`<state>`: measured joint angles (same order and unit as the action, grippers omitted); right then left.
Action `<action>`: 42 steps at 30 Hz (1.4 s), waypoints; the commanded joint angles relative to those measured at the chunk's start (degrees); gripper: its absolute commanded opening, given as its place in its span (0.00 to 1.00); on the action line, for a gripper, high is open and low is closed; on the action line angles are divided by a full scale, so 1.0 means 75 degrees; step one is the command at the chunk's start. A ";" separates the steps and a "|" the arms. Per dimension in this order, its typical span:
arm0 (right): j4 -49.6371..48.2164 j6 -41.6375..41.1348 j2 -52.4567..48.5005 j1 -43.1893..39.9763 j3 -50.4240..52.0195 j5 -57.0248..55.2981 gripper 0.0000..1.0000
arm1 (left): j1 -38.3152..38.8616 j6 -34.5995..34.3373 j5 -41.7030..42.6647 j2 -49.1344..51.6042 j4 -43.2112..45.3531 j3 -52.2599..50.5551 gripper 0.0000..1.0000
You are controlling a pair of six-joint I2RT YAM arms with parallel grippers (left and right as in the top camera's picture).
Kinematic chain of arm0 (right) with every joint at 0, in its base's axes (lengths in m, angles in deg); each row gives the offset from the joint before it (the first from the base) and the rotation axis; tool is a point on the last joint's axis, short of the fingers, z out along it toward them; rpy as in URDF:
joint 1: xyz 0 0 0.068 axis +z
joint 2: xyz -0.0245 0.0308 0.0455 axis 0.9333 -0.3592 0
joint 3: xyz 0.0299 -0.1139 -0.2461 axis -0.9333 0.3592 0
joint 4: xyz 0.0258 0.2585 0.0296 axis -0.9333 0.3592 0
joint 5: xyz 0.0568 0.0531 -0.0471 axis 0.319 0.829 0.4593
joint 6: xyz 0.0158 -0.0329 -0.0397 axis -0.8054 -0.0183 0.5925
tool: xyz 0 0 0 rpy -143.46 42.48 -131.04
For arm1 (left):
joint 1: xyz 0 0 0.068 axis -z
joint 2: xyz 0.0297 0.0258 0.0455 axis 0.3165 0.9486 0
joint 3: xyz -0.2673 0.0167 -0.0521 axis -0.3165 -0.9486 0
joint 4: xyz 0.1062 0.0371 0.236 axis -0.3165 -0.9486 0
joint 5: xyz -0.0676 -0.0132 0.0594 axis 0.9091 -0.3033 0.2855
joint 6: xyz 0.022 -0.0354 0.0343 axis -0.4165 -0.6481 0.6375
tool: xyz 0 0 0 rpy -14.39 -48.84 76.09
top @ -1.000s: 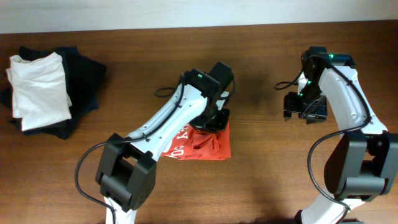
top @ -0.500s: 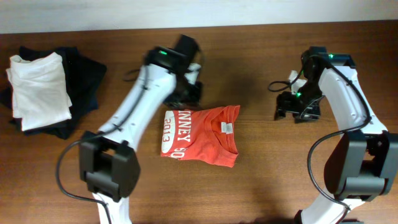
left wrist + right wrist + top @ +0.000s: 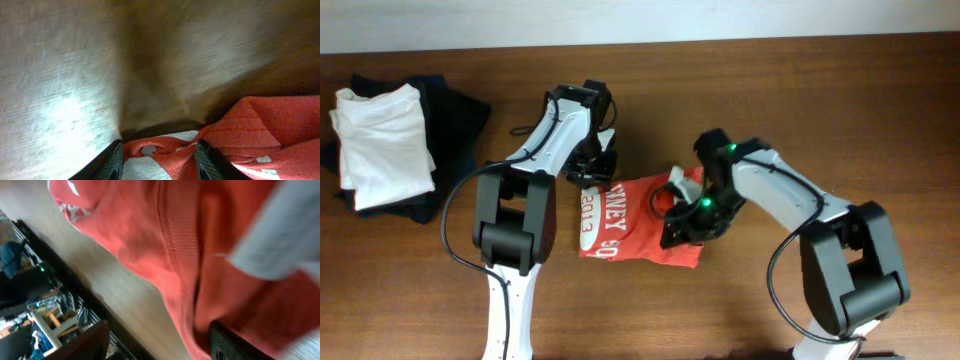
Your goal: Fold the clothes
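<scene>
Here, both arms bend toward the folded orange-red heathered T-shirt (image 3: 625,215): left gripper (image 3: 592,172) at its far left corner, right gripper (image 3: 683,220) over its right side, both with fingers spread.

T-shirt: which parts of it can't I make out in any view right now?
- Overhead: right side of the T-shirt, covered by the right gripper.
- Overhead: part of the white lettering, cut off at the folded edge.
- Left wrist: all but one T-shirt edge, from motion blur and framing.
- Right wrist: a pale patch, too close and blurred to identify.
</scene>
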<state>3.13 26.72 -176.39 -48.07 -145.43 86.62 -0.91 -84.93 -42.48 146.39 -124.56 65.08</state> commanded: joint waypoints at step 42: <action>0.1918 -0.0720 0.0813 -0.2565 -0.2570 -0.5421 0.75 | -0.0318 0.1751 0.2999 0.0653 0.0119 0.2684 0.00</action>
<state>17.34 21.06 -171.26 -64.98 -163.79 47.93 1.14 -72.75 -7.72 154.11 -118.99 75.53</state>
